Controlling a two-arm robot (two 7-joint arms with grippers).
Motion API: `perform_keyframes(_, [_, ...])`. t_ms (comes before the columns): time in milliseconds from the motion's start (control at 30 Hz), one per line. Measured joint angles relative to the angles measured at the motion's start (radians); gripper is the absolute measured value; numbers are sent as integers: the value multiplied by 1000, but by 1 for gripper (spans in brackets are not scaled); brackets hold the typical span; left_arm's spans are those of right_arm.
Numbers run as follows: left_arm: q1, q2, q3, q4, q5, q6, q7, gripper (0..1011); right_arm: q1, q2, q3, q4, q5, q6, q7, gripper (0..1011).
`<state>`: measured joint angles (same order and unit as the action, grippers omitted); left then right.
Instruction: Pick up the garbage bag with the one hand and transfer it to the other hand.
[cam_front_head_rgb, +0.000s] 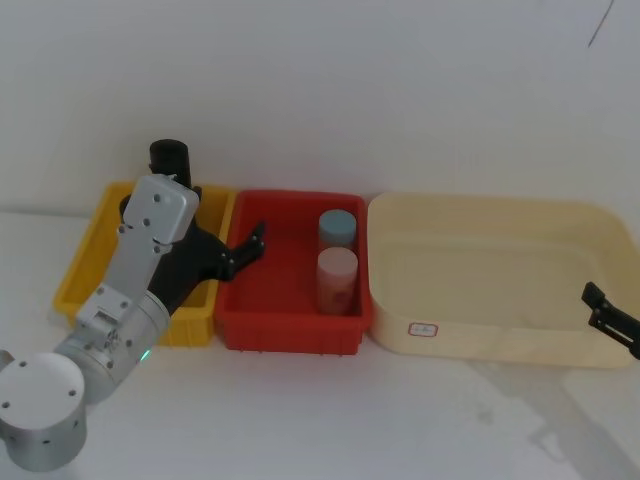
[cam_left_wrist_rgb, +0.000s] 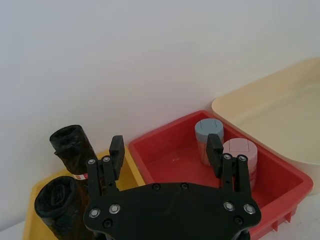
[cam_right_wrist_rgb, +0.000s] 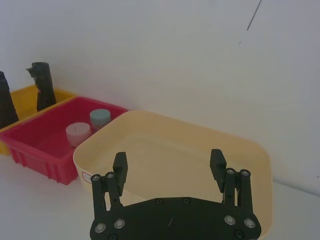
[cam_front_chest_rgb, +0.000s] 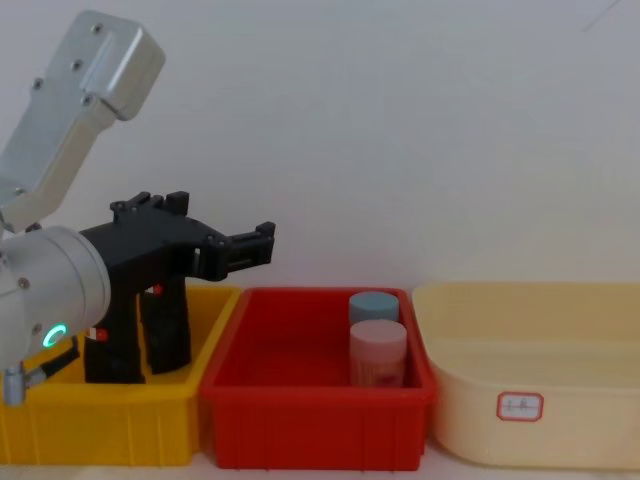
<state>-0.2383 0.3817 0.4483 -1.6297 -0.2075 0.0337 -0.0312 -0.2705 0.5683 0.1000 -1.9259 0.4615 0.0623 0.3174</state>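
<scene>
Yellow bin (cam_front_head_rgb: 82, 262): far left on the tabletop (cam_front_head_rgb: 420, 420), with two black rolls standing on end inside it.
Garbage bag (cam_left_wrist_rgb: 71, 144): there it is, upright at the back of the yellow bin, a red-and-white label band low on its side, nothing gripping it.
Second roll (cam_left_wrist_rgb: 56, 207): just beside the first and nearer the left wrist camera, open end up.
Red bin (cam_front_head_rgb: 290, 332): the middle one, pressed up against the yellow bin's right wall.
Blue-lidded jar (cam_front_head_rgb: 337, 227): in the red bin, right-hand side, toward the back.
Pink-lidded jar (cam_front_head_rgb: 337, 278): right in front of the blue one, the two jars close together.
Cream tub (cam_front_head_rgb: 500, 345): on the right, beside the red bin, a small white label (cam_front_head_rgb: 423, 328) on its front wall.
Left gripper (cam_front_chest_rgb: 258, 246): up above the rims where the yellow and red bins meet, pointing roughly level toward the red bin. Its fingers are spread with nothing between them.
Left arm (cam_front_chest_rgb: 60, 290): silver, green ring glowing, its upper link angling high at the chest view's left.
Right gripper (cam_right_wrist_rgb: 168, 162): raised near the cream tub's right end, fingers parted, holding nothing.
</scene>
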Motion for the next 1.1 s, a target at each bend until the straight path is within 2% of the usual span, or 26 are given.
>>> perform_keyframes(1100, [0,0,0,0,0,0,0,1000,0,0,0,0,0,0,0,1010])
